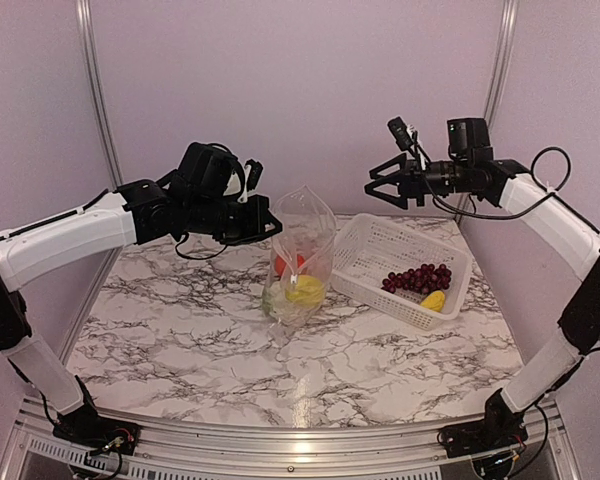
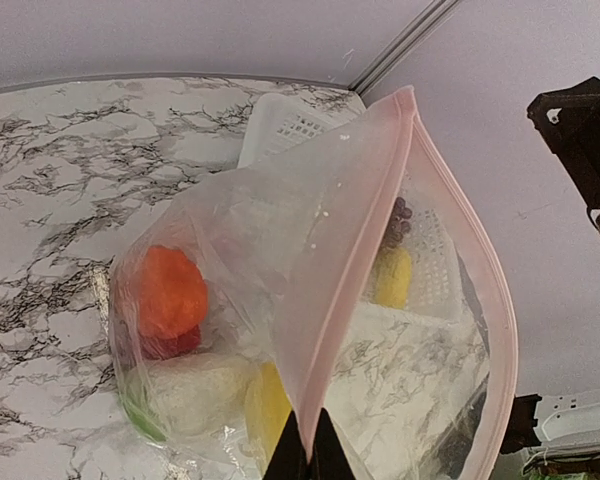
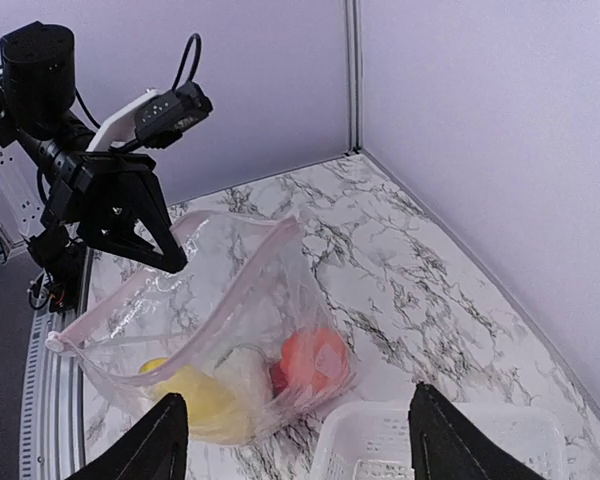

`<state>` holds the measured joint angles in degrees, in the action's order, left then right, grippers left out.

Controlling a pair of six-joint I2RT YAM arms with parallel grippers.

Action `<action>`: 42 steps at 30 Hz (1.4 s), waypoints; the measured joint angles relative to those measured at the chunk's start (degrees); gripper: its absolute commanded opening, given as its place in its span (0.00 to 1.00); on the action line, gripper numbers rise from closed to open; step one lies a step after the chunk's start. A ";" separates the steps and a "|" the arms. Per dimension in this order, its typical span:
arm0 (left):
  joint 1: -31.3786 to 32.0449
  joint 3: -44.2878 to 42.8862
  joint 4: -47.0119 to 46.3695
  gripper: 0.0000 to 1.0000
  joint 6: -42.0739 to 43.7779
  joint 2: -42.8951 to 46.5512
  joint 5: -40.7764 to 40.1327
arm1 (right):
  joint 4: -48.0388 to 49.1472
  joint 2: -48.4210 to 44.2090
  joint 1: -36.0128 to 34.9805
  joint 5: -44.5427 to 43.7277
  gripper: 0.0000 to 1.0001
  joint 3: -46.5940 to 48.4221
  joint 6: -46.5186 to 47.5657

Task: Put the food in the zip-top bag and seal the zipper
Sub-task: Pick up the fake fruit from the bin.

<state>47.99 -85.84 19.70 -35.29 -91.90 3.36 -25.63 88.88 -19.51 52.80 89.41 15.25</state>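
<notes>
Above the marble tabletop (image 1: 180, 320), your left gripper (image 1: 268, 228) pinches the clear crinkly zip-top bag (image 1: 305, 245) by its pink-edged mouth, toy produce (image 1: 305, 290) inside; your right gripper (image 1: 375, 187) hangs wide open above the white perforated basket (image 1: 365, 245) holding the dark purple grape bunch (image 1: 418, 277).

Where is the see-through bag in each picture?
Top external: the zip-top bag stands upright in the centre, just left of the white basket.
Left wrist: the bag fills the middle, with the basket behind it.
Right wrist: the bag is lower left, the basket at the bottom edge.
Shared landmark: the white basket.
</notes>
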 measured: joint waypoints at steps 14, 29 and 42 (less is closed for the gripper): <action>0.02 0.00 -0.04 0.00 0.66 0.00 0.04 | -22.56 0.28 7.58 -26.27 0.52 -4.04 24.72; 0.02 0.00 -0.04 0.00 0.94 0.00 0.04 | -24.37 9.73 7.91 -44.63 0.64 -7.93 33.09; 0.00 0.00 -0.02 0.00 1.05 0.00 0.04 | -19.87 15.61 7.91 -54.73 0.79 -11.87 34.60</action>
<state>47.99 -85.84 19.68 -34.24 -91.90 3.40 -45.50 104.49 -11.60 -1.93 77.54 49.84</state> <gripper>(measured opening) 0.016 0.779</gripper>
